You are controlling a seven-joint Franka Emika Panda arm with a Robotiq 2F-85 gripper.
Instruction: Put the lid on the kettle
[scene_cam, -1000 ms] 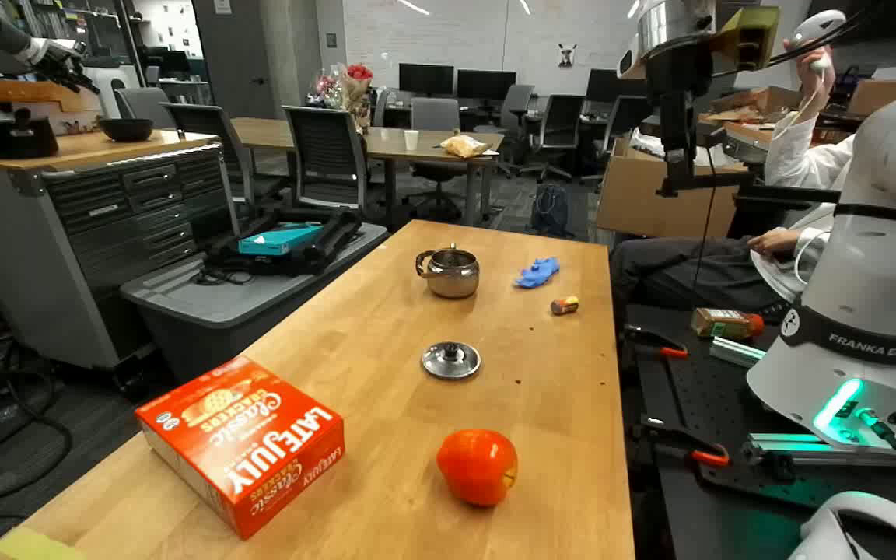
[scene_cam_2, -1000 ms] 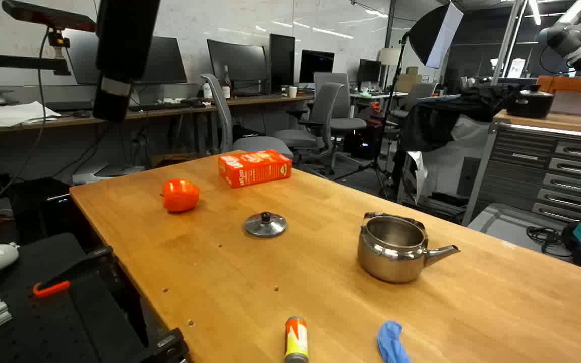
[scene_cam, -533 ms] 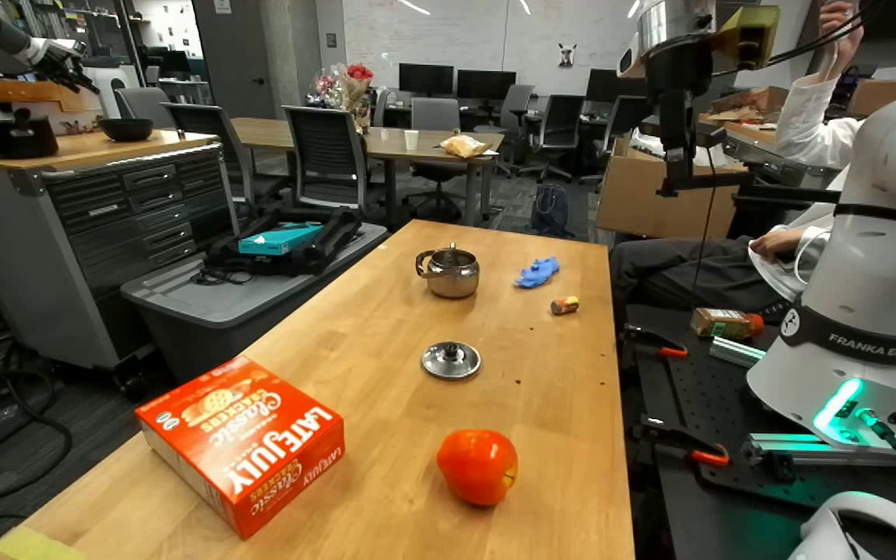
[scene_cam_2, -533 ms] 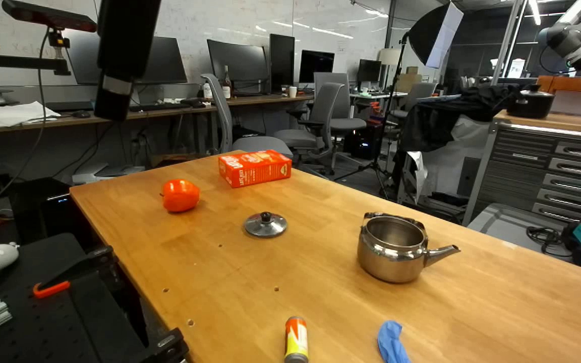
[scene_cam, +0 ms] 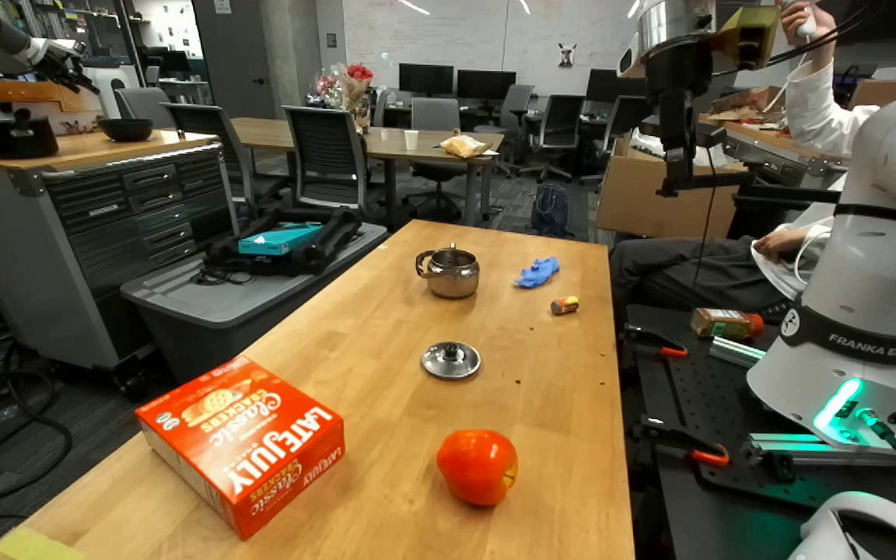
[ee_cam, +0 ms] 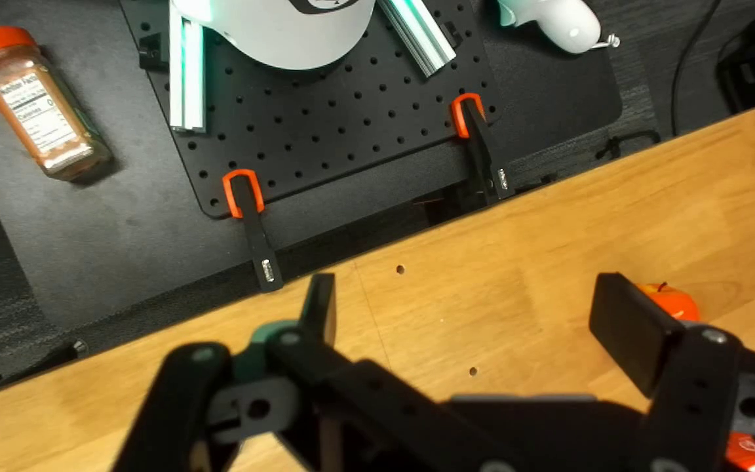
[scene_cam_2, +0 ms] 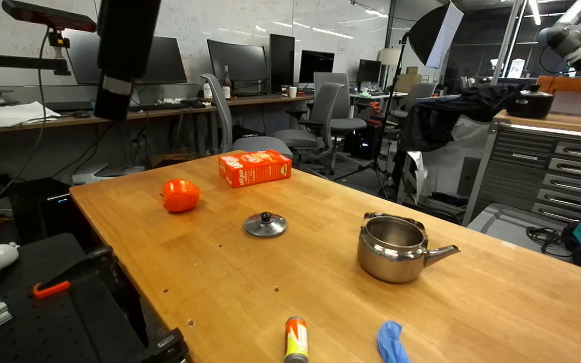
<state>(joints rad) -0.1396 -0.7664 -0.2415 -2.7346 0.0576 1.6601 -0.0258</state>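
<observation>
The lid (scene_cam: 451,362), a round silvery disc with a dark centre knob, lies knob up on the wooden table (scene_cam: 362,350) in both exterior views (scene_cam_2: 265,226). The kettle (scene_cam: 456,278), a squat shiny metal pot with an uncovered wide mouth, stands upright apart from the lid; it also shows in an exterior view (scene_cam_2: 391,259) with its spout. My gripper (ee_cam: 466,295) is open with nothing between its fingers (ee_cam: 633,331). It hangs high above the table's robot-side edge, well away from lid and kettle. Neither lid nor kettle shows in the wrist view.
An orange-red cracker box (scene_cam: 242,443) and a tomato-like red ball (scene_cam: 479,467) lie on the table near the lid. A blue glove-like object (scene_cam: 537,272) and a battery-like cylinder (scene_cam: 565,305) lie near the kettle. Clamps (ee_cam: 256,236) stand at the robot-side edge.
My arm shifts barely, a few pixels, then holds still. Lid and kettle stay in place. The seated person's raised hand with the controller moves in the background.
</observation>
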